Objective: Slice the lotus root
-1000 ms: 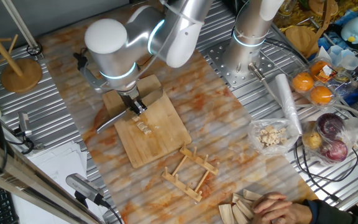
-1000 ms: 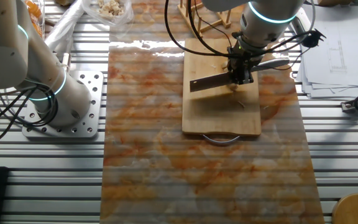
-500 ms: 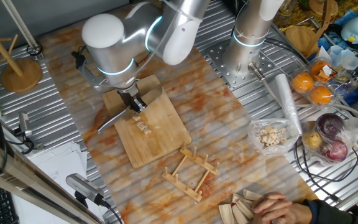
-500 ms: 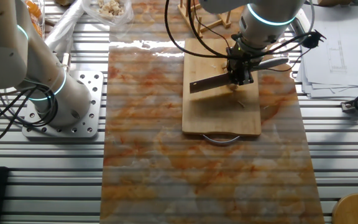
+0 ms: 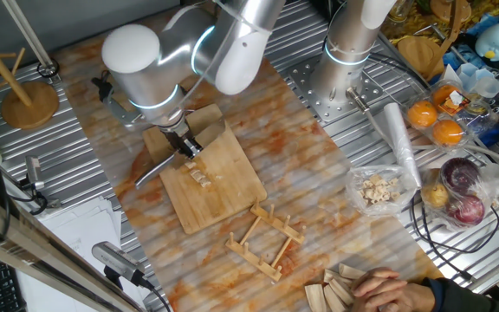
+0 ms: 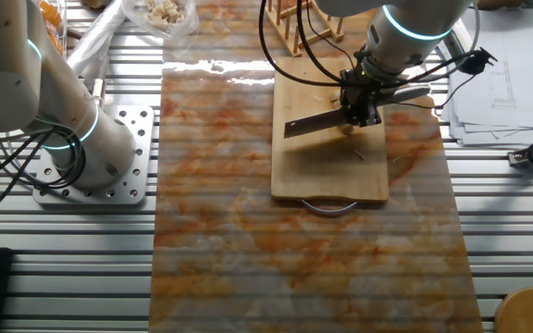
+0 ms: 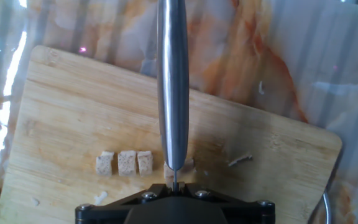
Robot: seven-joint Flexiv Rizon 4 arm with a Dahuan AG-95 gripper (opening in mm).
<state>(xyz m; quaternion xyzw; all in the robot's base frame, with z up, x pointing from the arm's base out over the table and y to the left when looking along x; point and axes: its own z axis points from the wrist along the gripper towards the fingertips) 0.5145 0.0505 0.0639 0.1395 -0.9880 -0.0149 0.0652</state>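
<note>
The table, covered with an orange-marbled sheet, filled both fixed views. The arm reached down over the wooden board, which lay flat on the sheet. Just beyond the board's far corner stood a wooden rack. A clear bag of pale chunks lay well apart from the board, near the table's edge.

The gripper was clamped on the blade of a knife, next to its handle, and the blade stretched sideways over the board. In the hand view the knife's rounded steel handle showed, running straight away from the gripper.

The lotus root lay on the board as three small pale cubes in a row, with small gaps between them, just left of the handle. Another pale piece sat directly beneath the handle, mostly hidden by it. A thin scrap lay on the board to the right of the handle, with a few crumbs near the cubes.
</note>
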